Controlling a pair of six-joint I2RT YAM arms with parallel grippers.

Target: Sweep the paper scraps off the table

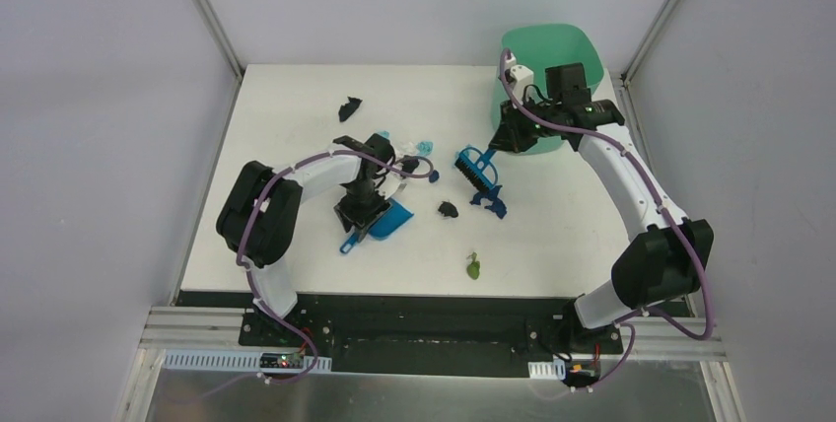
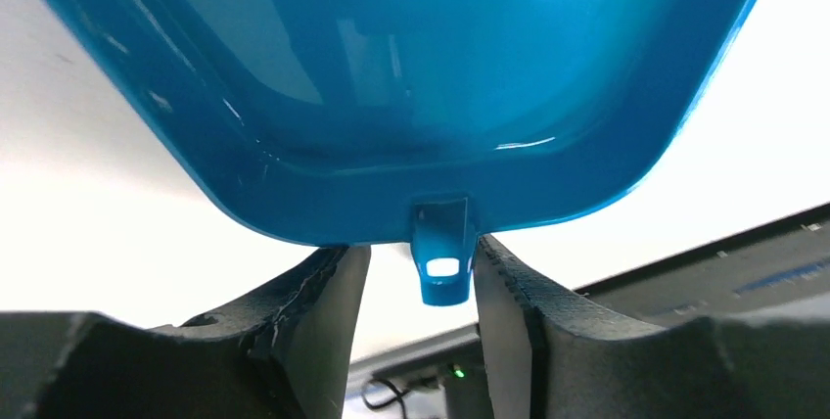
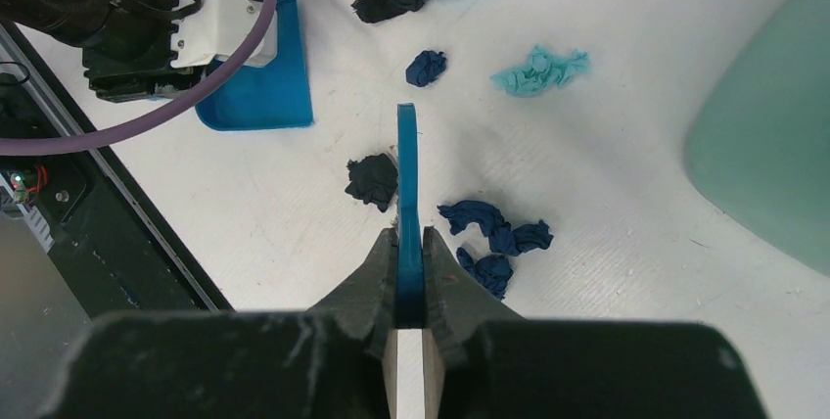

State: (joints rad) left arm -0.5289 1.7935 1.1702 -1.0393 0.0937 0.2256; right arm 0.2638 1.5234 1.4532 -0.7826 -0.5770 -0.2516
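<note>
Paper scraps (image 3: 374,181) loose on white table (image 1: 296,126); right gripper (image 3: 409,253) has the brush (image 3: 406,164), left gripper (image 2: 416,248) at the dustpan (image 2: 391,67).
Scraps are small crumpled wads in black, dark blue and light teal, mostly mid-table between the dustpan and a green bin (image 1: 547,57). Green scrap (image 1: 473,266) lies alone near the front edge, black scrap (image 1: 349,106) toward the back. Right jaws are clamped on the brush handle. Left jaws stand part-way apart, straddling the dustpan handle with a gap on one side.

table (image 1: 286,146): white | paper scraps (image 1: 448,210) scattered | dustpan (image 1: 394,217) | teal bin (image 1: 547,47) far-right corner
</note>
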